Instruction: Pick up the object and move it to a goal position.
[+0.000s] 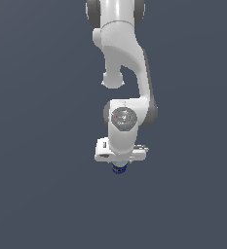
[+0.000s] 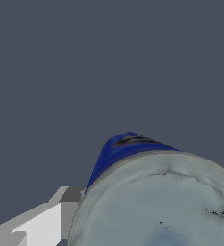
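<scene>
Your end effector (image 1: 119, 164) sits low-centre in the exterior view, right over the can (image 1: 119, 168), presumably for a grasp; whether it grips yet, you cannot tell.

I see one plain dark slate-grey surface (image 1: 37, 194) filling the whole exterior view, flat and even in tone from edge to edge, with no visible seam or border. Just below the centre of that frame, the dark blue can (image 1: 119, 168) shows under the arm; I cannot tell whether it rests on the surface. In the wrist view the same grey surface (image 2: 60, 72) lies behind the can (image 2: 156, 202).
</scene>
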Robot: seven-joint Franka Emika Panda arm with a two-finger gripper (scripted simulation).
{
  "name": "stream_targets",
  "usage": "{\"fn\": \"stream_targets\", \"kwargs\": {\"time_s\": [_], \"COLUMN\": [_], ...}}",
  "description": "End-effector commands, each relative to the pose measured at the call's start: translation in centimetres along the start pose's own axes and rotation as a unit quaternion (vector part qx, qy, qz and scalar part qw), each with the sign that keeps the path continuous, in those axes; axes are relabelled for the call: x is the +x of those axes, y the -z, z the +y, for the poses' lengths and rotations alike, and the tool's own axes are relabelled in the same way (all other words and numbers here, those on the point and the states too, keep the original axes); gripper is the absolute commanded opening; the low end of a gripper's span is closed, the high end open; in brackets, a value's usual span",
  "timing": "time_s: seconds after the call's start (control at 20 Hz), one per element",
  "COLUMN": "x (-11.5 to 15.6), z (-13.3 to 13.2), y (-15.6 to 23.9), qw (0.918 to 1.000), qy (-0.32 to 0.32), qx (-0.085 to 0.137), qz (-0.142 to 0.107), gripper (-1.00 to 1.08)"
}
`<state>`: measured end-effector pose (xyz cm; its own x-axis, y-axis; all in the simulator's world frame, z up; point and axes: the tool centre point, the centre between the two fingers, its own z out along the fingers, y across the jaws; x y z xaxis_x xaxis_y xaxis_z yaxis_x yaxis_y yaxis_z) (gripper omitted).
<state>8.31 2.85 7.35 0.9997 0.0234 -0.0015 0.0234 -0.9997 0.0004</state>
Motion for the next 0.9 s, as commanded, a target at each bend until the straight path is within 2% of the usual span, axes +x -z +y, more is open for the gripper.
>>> {"fn": "stream_targets", "kwargs": {"time_s": [0.0, 0.5, 0.85], "x": [0.1, 0.0, -0.8], "z": [0.0, 0.1, 1.6], "y": [0.1, 0.1, 1.7], "qw": [1.0000, 1.0000, 1.0000], "qy": [0.000, 0.000, 0.000], "qx": [0.000, 0.000, 0.000], "qz": [0.001, 0.000, 0.000], "gripper": [-1.00, -1.00, -1.00]}}
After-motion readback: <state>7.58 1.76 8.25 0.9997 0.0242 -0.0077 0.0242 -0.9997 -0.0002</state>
